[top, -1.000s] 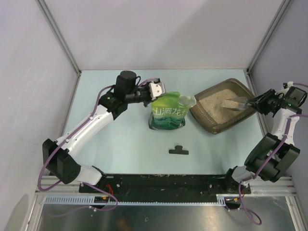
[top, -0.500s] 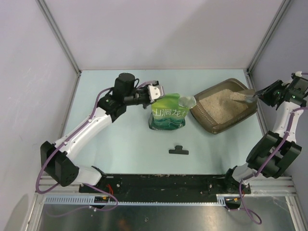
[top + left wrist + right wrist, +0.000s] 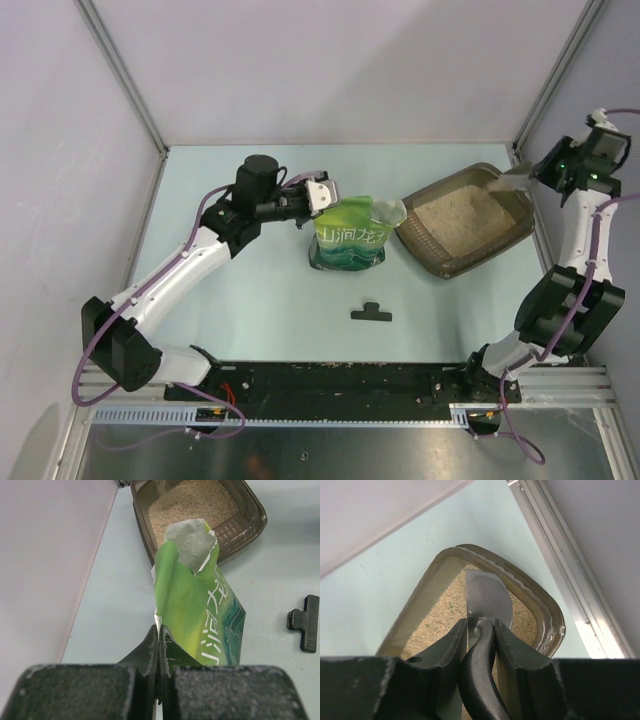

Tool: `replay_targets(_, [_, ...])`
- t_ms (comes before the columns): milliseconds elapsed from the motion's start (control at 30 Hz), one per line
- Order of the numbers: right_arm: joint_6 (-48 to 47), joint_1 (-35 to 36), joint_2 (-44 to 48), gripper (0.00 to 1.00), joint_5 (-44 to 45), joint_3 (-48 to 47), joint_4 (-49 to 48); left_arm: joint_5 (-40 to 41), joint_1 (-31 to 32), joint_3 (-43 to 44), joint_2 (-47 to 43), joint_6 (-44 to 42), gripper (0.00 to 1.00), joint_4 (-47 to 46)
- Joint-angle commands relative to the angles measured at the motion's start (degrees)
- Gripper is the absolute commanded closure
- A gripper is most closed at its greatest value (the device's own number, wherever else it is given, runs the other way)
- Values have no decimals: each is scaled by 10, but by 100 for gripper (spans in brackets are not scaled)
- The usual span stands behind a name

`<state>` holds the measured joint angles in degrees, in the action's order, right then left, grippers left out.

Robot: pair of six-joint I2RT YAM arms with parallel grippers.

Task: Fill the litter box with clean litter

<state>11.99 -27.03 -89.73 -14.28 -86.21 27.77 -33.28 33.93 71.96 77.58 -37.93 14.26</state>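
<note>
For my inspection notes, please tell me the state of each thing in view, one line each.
litter box: partly filled.
clean litter: inside the litter box.
green bag: upright, top open.
scoop: held over the litter box.
black clip: lying loose.
left gripper: shut on green bag.
right gripper: shut on scoop.

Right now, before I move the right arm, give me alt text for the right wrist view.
The right gripper is shut on the black handle of a silver scoop, whose blade hangs over the brown litter box. The box holds beige litter and sits on the pale green table near a metal frame rail.
</note>
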Motion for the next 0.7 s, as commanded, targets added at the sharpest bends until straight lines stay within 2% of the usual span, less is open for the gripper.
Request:
replay_targets(0, [-143,65,26,100,71,-19,-55,-20,-3,5,-33,4,100,-55])
replay_targets(33, [-173,99,44,100,90,-13,-64,-20,-4,5,-34,5,100,-55])
replay_targets(100, [-249,121,61,100,130,7,-68,-17,-3,4,-36,6,100,-54])
replay_targets(200, [-319,145,86,100,142,12,-57,-15,-3,7,-35,8,100,-54])
replay_targets(233, [-333,153,92,100,164,9,-43,-17,-4,7,-37,8,100,-54])
replay_targets(300, [-340,155,111,100,152,-2,-25,-18,-4,9,-35,10,100,-55])
replay_targets(333, [-334,155,114,100,100,-32,15,-18,-4,10,-35,11,100,-55])
replay_targets(367, [-275,156,112,100,-6,-102,110,-18,-3,11,-35,15,100,-55])
replay_targets(400, [-267,157,108,100,-113,-154,136,-19,-4,10,-35,15,100,-55])
replay_targets(500, [-261,176,92,100,-291,-212,215,-21,-4,8,-37,22,100,-55])
replay_targets(667, [-281,259,79,100,-359,-258,287,-12,-3,5,-39,25,100,-54])
